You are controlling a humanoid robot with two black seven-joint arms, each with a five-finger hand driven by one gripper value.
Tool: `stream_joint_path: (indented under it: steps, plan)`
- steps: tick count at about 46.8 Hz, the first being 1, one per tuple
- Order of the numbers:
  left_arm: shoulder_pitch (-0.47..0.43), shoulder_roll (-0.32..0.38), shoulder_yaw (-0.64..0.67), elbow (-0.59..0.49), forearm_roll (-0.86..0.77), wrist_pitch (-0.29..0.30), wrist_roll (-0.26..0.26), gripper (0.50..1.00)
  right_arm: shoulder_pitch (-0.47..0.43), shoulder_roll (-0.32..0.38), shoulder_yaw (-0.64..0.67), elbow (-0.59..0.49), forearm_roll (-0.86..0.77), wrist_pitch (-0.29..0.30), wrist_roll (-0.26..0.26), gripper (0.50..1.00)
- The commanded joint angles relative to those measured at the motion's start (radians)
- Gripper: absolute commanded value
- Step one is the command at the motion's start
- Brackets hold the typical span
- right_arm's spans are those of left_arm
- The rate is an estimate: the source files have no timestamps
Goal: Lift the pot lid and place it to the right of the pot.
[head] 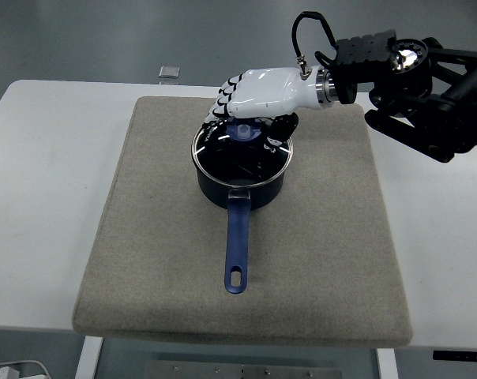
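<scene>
The white right hand curls its fingers over the blue knob of the round glass pot lid, which sits on the dark blue saucepan; whether they clamp the knob I cannot tell.

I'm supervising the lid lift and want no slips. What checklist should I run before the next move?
1. Glass pot lid seated on the dark blue saucepan: ok.
2. White right robot hand directly over the blue lid knob: ok.
3. Fingers closed on the knob: cannot tell, they hide it.
4. Bare grey mat right of the saucepan for set-down: ok.
5. Long blue handle points toward the near edge, away from that spot: ok.
</scene>
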Motion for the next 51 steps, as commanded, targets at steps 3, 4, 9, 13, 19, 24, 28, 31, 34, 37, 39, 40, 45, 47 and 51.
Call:
stream_joint_path:
  steps: [3,4,9,13,19,24,28,31,34,37,39,40,45,47,51]
  plan:
    - [0.000,0.000,0.000,0.000,0.000,0.000,0.000,1.000,-0.001,0.001,-0.002,0.000,0.000,0.000,0.000,0.913]
    - [0.000,0.000,0.000,0.000,0.000,0.000,0.000,1.000,-0.001,0.001,-0.002,0.000,0.000,0.000,0.000,0.913]
    - [0.000,0.000,0.000,0.000,0.000,0.000,0.000,1.000,-0.001,0.001,-0.002,0.000,0.000,0.000,0.000,0.913]
    - [0.000,0.000,0.000,0.000,0.000,0.000,0.000,1.000,-0.001,0.004,-0.002,-0.006,0.000,-0.002,0.000,0.911]
    - [0.000,0.000,0.000,0.000,0.000,0.000,0.000,1.000,-0.001,0.016,-0.003,-0.023,0.000,-0.002,0.000,0.909]
    - [0.000,0.000,0.000,0.000,0.000,0.000,0.000,1.000,-0.001,0.019,-0.003,-0.025,0.000,-0.002,0.000,0.909]
    - [0.000,0.000,0.000,0.000,0.000,0.000,0.000,1.000,-0.001,0.021,-0.003,-0.025,0.000,-0.008,0.000,0.911]
    - [0.000,0.000,0.000,0.000,0.000,0.000,0.000,1.000,-0.001,0.021,-0.003,-0.025,0.000,-0.009,0.000,0.909]
    - [0.000,0.000,0.000,0.000,0.000,0.000,0.000,1.000,-0.001,0.021,-0.003,-0.028,0.000,-0.009,0.000,0.909]
    - [0.000,0.000,0.000,0.000,0.000,0.000,0.000,1.000,-0.001,0.021,-0.005,-0.034,-0.002,-0.011,0.000,0.909]
    - [0.000,0.000,0.000,0.000,0.000,0.000,0.000,1.000,-0.001,0.021,-0.005,-0.037,-0.002,-0.011,0.000,0.909]
    - [0.000,0.000,0.000,0.000,0.000,0.000,0.000,1.000,-0.001,0.021,-0.005,-0.038,-0.002,-0.011,0.000,0.909]
    - [0.000,0.000,0.000,0.000,0.000,0.000,0.000,1.000,0.000,0.021,-0.005,-0.043,-0.002,-0.011,0.000,0.909]
    - [0.000,0.000,0.000,0.000,0.000,0.000,0.000,1.000,0.000,0.021,-0.005,-0.043,0.000,-0.011,0.000,0.909]
    - [0.000,0.000,0.000,0.000,0.000,0.000,0.000,1.000,-0.001,0.024,-0.006,-0.043,-0.002,-0.012,0.000,0.909]
